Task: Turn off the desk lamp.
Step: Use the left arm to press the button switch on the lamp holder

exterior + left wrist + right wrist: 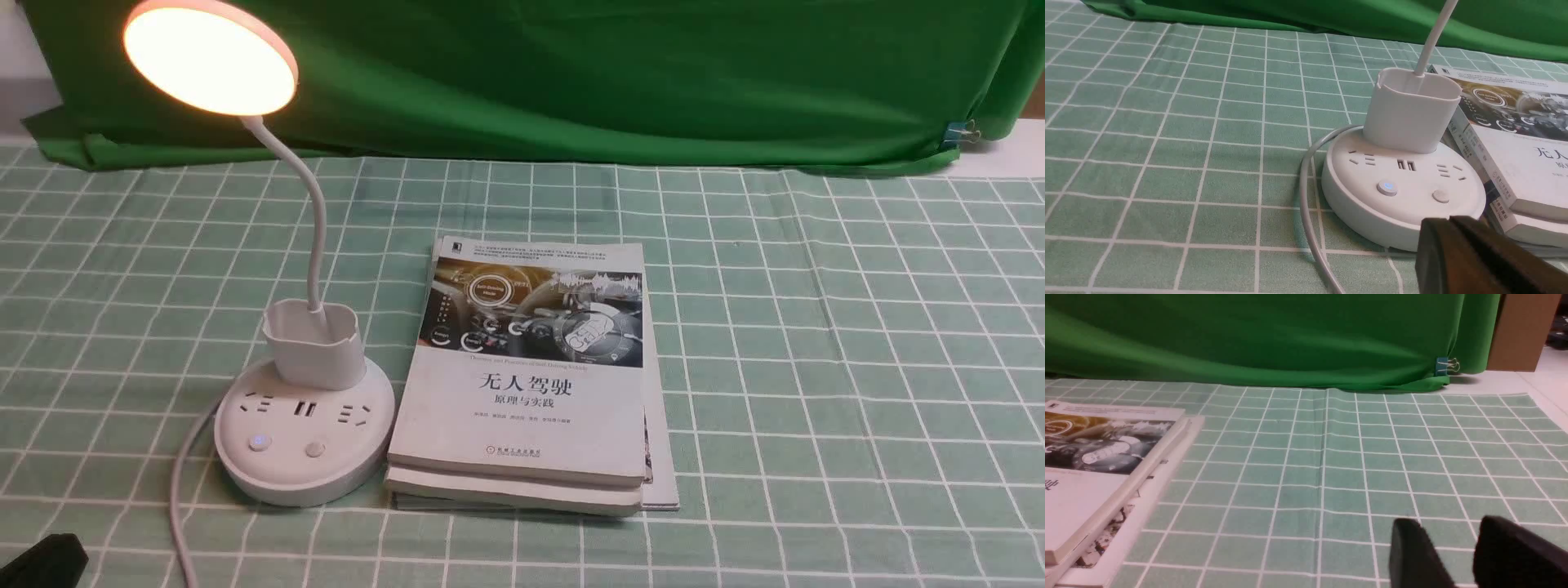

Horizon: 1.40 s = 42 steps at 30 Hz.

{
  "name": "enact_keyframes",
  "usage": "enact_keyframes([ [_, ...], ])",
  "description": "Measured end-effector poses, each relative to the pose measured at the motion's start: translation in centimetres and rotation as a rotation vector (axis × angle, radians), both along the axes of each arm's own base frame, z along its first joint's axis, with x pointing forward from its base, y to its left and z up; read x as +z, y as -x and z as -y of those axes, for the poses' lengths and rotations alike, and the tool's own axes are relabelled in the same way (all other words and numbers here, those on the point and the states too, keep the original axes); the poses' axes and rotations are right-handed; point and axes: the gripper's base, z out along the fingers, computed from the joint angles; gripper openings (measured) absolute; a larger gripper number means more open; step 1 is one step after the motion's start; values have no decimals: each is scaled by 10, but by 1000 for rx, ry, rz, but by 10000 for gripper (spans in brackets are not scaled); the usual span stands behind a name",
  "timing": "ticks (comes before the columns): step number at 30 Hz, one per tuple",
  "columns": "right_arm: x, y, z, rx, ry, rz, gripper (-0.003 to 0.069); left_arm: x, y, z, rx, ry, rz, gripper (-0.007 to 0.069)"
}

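The white desk lamp [304,425] stands at the left of the table. Its round head [210,57] glows warm and is lit. Its base carries sockets, a blue-lit button [260,443] and a plain button [315,448]. In the left wrist view the base [1404,192] is close, with the lit button [1387,187] and the plain button [1440,196]. My left gripper [1449,220] is shut and empty, well off to the front left of the base. A dark part of it shows in the front view's lower left corner [41,563]. My right gripper [1447,526] is open and empty over bare cloth.
A stack of books [531,376] lies right beside the lamp base, also seen in the left wrist view [1515,155] and the right wrist view [1094,465]. The lamp's white cord [184,490] runs toward the front edge. A green backdrop [571,73] hangs behind the checked tablecloth [816,367].
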Motion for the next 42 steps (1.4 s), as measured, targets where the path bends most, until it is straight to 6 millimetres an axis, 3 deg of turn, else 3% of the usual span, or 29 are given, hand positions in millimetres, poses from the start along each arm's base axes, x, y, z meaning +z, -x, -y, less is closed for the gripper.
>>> enact_keyframes([
  [24,0,0,0,0,0,0,242,1,0,0,4,0,8,1],
  [26,0,0,0,0,0,0,242,3,-1,0,8,35,29,1],
  [32,0,0,0,0,0,0,242,21,-2,-2,77,600,174,1],
  [38,0,0,0,0,0,0,242,30,-2,-10,137,692,281,1],
  [42,0,0,0,0,0,0,242,35,-2,-4,89,695,218,1],
])
